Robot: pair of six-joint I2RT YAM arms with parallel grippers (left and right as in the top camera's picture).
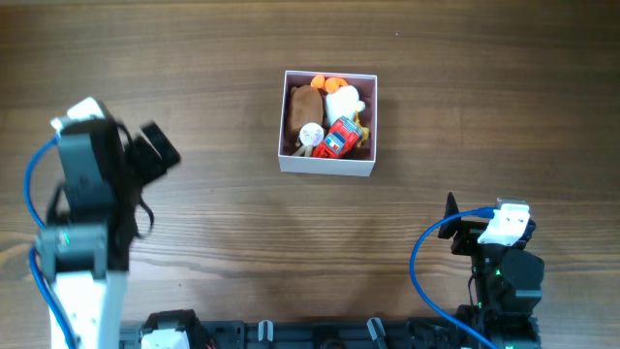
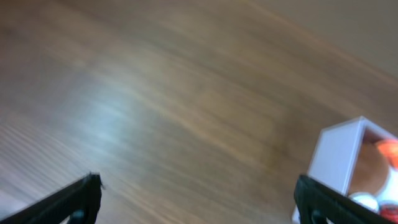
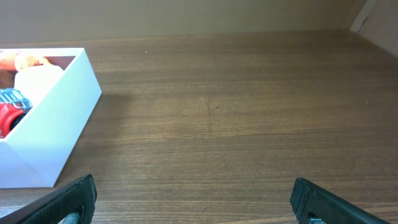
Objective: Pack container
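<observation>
On the wooden surface (image 1: pixel 242 242), the container (image 1: pixel 327 163) holds several toys (image 1: pixel 329 121), while the left fingers (image 2: pixel 78 199) and the right fingers (image 3: pixel 323 202) stand wide apart, empty.

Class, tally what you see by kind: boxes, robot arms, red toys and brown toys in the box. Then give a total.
Box: 1
Robot arms: 2 (left arm, right arm)
Red toy: 1
Brown toy: 1
Total: 5
</observation>
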